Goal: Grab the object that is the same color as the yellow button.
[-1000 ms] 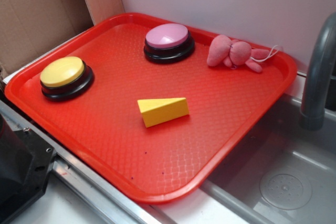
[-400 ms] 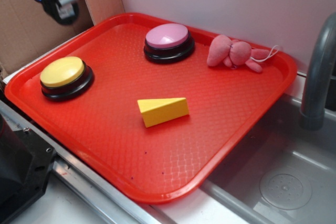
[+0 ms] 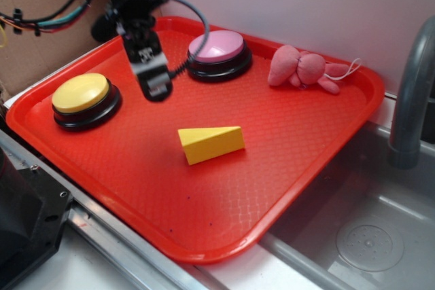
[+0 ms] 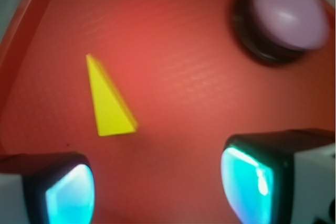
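end effector jaws wide and empty above red tray, between yellow button and pink button, yellow wedge lying apart near tray middle

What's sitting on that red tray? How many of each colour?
Yellow: 2, the yellow button and the yellow wedge.
Pink: 2, the pink button and the pink plush toy.
Total: 4 things on the red tray.

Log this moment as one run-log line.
phase: approach | end effector: open, empty, above tray | target: yellow wedge, untouched, mid-tray | yellow button: left of the wedge | grasp: not yet
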Robot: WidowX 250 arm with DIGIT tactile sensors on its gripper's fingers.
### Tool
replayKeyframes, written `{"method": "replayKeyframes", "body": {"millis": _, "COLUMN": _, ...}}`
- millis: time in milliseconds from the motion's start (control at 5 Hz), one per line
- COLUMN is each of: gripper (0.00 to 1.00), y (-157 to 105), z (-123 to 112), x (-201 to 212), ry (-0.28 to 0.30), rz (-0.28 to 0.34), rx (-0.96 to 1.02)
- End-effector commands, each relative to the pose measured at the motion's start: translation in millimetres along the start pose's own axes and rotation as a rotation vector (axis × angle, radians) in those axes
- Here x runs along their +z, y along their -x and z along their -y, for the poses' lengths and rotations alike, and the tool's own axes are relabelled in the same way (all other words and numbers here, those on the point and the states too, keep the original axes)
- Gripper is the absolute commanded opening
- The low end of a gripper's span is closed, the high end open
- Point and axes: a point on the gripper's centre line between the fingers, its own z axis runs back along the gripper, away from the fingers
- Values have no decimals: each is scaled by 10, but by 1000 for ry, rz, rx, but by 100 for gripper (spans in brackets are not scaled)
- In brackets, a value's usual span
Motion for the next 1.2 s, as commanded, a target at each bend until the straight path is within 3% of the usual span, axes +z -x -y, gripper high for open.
{"method": "replayKeyframes", "body": {"millis": 0, "gripper": 100, "y": -190, "z": 139, "x": -410, "ry": 0, "rz": -25, "rx": -70}}
{"method": "replayKeyframes", "body": {"millis": 400, "gripper": 100, "y": -206, "z": 291, "x": -738, "ry": 11, "rz": -77, "rx": -132}}
{"method": "replayKeyframes", "body": {"millis": 600, "gripper": 72, "y": -181, "z": 288, "x": -759, "ry": 9, "rz": -65, "rx": -116}}
{"method": "replayKeyframes", "body": {"millis": 800, "gripper": 0, "y": -177, "z": 238, "x": -680, "ry": 15, "rz": -43, "rx": -102}}
{"method": "replayKeyframes", "body": {"millis": 1000, "gripper": 0, "y": -160, "z": 144, "x": -392, "ry": -23, "rz": -103, "rx": 32}}
